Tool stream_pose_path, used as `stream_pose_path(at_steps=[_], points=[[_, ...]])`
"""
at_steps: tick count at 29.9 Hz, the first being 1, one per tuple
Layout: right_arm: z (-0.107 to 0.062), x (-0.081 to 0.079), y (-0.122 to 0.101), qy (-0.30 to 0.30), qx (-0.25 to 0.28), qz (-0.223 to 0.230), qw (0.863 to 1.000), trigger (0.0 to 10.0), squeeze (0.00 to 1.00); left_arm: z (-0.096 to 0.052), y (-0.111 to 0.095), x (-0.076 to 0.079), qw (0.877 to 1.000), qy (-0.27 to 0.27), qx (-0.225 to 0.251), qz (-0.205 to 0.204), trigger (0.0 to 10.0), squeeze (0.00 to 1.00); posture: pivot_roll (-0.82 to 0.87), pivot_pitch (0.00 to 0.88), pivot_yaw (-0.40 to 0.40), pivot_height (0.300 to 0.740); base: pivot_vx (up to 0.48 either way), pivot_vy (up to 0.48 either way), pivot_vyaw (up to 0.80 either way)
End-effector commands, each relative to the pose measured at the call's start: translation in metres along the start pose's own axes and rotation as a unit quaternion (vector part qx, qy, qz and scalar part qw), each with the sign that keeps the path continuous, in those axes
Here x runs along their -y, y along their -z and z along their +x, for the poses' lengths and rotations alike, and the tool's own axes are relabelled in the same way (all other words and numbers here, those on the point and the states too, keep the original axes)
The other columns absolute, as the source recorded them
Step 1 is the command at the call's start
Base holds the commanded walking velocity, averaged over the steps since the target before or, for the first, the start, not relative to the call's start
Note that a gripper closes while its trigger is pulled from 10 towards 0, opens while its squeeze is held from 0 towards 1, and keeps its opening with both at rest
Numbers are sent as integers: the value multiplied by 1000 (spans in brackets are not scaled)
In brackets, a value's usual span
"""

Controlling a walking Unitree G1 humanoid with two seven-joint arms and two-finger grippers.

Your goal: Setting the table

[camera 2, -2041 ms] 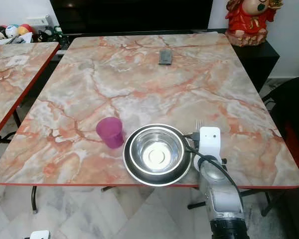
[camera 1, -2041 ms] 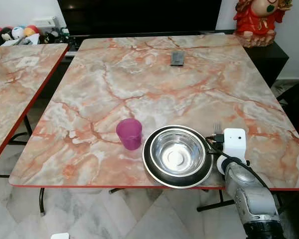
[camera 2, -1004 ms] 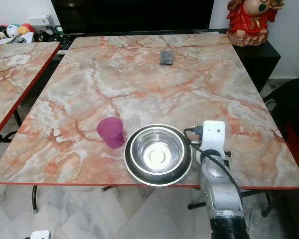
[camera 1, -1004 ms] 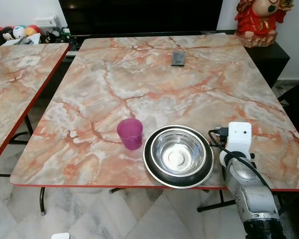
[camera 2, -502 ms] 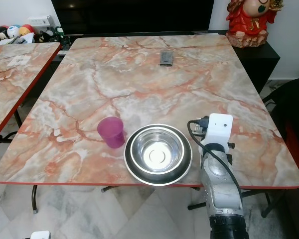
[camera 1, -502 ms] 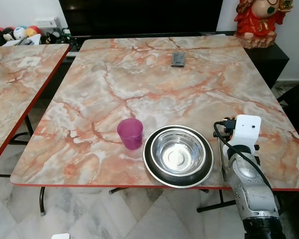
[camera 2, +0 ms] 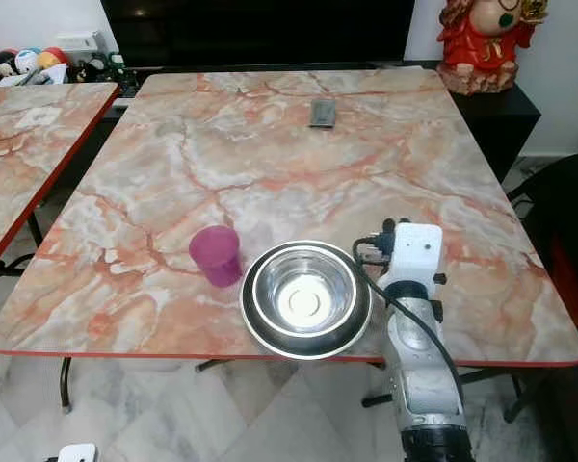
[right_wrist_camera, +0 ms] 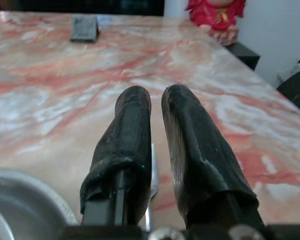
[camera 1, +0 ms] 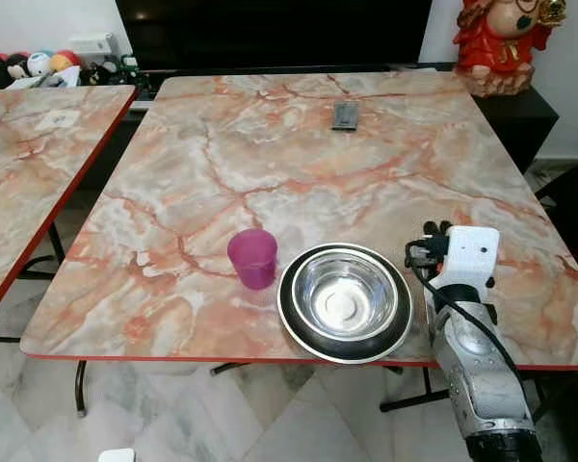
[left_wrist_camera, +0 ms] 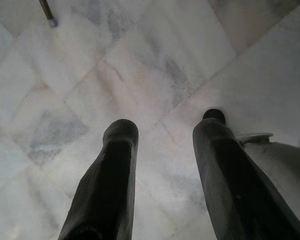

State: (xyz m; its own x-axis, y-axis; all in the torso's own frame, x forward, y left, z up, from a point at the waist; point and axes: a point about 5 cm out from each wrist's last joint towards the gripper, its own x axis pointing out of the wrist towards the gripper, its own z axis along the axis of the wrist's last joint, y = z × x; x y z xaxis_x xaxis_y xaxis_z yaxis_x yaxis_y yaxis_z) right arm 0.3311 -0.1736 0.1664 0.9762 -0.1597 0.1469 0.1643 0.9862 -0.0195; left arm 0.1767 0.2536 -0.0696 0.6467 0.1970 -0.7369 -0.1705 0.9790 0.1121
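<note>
Marble-patterned in pink and orange, the desk carries a place setting near its front edge: a steel bowl nested on a dark-rimmed plate, with a magenta cup just left of it. The right end effector sits raised over the desk just right of the bowl, its two black fingers drawn narrow, almost together; in the right wrist view a thin silver piece of cutlery shows in the slit between them, lying on the desk beside the bowl's rim, no longer held by the fingers. The step in hand looks like laying cutlery to the right of the bowl. With it already down and the hand lifted clear, the next move calls for moving on from it without knocking the plate. The left end effector hangs idle over the pale tiled floor, fingers apart. A small dark object lies at the far side of the desk
</note>
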Motion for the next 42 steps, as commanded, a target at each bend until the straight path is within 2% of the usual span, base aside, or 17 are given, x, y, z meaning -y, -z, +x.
stream_pose_path(at_steps=[1,12,21,29,42], points=[[-4,0,0,6,6,3,1000,10000,0,-2,10,0,1000,-4,-22,-6,10000,0,-35,99,36,740,0,0,0],[-6,6,1,13,22,-6,1000,10000,0,0,6,4,1000,-1,-17,-9,10000,0,-37,61,23,740,0,0,0],[-8,-1,0,-3,28,-6,1000,10000,0,-1,7,1,1000,-10,-22,-18,10000,0,-24,94,24,740,0,0,0],[-8,-3,-1,-15,34,-19,999,10000,0,-1,8,0,1000,-11,-23,-16,10000,0,-13,117,25,740,0,451,0],[-8,-9,-2,-24,40,-14,999,10000,0,-2,10,-1,1000,-11,-26,-13,10000,0,-13,108,32,740,0,480,0]])
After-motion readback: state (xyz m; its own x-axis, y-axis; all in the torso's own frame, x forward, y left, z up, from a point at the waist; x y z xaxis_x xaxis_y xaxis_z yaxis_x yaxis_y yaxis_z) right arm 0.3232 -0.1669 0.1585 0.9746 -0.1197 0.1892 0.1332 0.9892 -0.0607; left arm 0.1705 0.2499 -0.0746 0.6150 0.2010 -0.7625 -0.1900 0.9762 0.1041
